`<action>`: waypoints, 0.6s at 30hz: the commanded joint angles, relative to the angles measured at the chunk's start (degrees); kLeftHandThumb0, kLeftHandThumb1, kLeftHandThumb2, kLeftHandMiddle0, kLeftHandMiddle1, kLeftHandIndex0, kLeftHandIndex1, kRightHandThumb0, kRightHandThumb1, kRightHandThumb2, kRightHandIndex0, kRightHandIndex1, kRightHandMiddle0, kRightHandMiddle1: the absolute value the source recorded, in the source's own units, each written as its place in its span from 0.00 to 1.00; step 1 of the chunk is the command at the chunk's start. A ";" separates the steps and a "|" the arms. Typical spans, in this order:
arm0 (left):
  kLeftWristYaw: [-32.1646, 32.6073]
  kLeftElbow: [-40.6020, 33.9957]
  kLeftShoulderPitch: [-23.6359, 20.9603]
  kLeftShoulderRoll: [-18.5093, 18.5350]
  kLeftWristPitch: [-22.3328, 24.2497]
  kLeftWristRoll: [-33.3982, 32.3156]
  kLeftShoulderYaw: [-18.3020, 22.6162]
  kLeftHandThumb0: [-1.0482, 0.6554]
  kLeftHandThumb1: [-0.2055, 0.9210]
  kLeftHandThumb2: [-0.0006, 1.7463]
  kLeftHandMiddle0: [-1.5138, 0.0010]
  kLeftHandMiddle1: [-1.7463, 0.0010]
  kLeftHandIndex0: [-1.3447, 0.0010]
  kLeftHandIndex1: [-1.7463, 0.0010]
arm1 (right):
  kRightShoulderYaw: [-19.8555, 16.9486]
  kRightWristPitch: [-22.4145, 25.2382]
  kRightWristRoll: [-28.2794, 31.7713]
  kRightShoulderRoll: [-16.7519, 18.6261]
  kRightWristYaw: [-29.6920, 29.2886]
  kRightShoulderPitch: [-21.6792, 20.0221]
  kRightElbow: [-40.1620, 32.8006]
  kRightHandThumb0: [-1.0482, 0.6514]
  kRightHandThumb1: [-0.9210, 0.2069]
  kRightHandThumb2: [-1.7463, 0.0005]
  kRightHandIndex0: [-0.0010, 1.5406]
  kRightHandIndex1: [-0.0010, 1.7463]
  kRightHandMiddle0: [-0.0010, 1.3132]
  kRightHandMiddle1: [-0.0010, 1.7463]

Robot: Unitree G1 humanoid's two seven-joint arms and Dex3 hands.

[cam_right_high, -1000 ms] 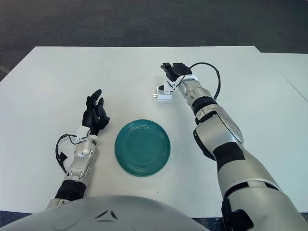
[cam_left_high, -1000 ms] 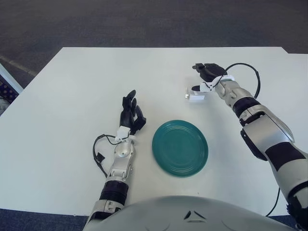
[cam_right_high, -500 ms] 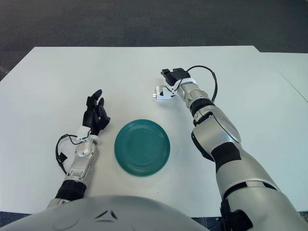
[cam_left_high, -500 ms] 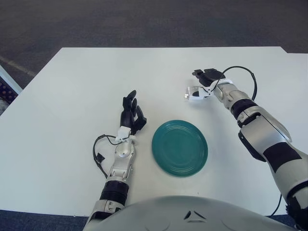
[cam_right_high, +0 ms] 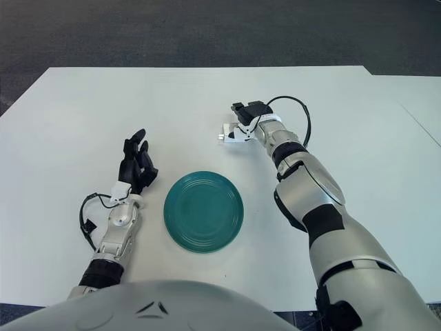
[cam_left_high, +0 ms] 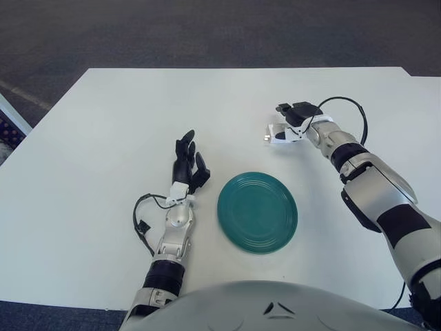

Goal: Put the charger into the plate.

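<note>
Round teal ribbed plate [cam_left_high: 257, 212] lies on the white table [cam_left_high: 103, 124], holding nothing. Right hand [cam_left_high: 295, 118] is open beside the small white block charger [cam_left_high: 278, 133] beyond the plate. Left hand [cam_left_high: 187, 164] rests beside the plate, fingers spread

One charger [cam_left_high: 276, 133], one plate [cam_left_high: 257, 212], one table [cam_left_high: 103, 138], two hands

The right hand [cam_left_high: 298, 118] is stretched far forward with its dark fingers [cam_left_high: 292, 110] open, while the left hand [cam_left_high: 187, 164] rests parked, fingers loosely extended.
</note>
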 commanded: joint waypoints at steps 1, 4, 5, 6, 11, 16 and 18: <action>0.59 -0.52 0.60 -1.62 0.47 0.36 -0.27 0.06 1.00 0.53 0.79 1.00 1.00 0.55 | 0.87 -0.02 -0.89 0.25 0.50 2.04 0.87 0.13 0.00 0.70 0.09 0.01 0.00 0.16; 0.45 -0.50 0.60 -1.58 0.27 0.16 -0.29 0.06 1.00 0.53 0.79 1.00 1.00 0.55 | 1.22 0.04 -1.09 0.36 0.36 2.48 1.03 0.13 0.00 0.70 0.09 0.01 0.00 0.15; 0.38 -0.46 0.61 -1.58 0.18 0.04 -0.27 0.06 1.00 0.53 0.79 1.00 1.00 0.55 | 1.22 0.07 -1.02 0.41 0.34 2.63 1.08 0.13 0.00 0.70 0.10 0.01 0.00 0.15; 0.33 -0.43 0.62 -1.58 0.12 -0.04 -0.25 0.06 1.00 0.53 0.79 1.00 1.00 0.55 | 1.22 0.09 -0.94 0.44 0.33 2.73 1.11 0.12 0.00 0.70 0.10 0.01 0.00 0.16; 0.42 -0.33 0.77 -1.74 -0.26 -0.36 -0.14 0.07 1.00 0.53 0.78 1.00 1.00 0.53 | 1.18 -0.13 -0.61 0.52 0.42 3.12 1.16 0.12 0.00 0.71 0.11 0.01 0.00 0.17; 0.44 -0.63 1.19 -1.98 -0.27 -0.47 -0.35 0.07 1.00 0.53 0.78 0.99 1.00 0.52 | 1.09 -0.20 -0.42 0.47 0.68 3.56 1.15 0.12 0.00 0.71 0.11 0.01 0.00 0.17; 0.48 -0.78 1.18 -2.07 0.08 -0.37 -0.50 0.07 1.00 0.53 0.78 0.99 1.00 0.52 | 1.27 -0.24 -0.57 0.39 0.81 3.71 1.25 0.12 0.00 0.71 0.11 0.01 0.00 0.17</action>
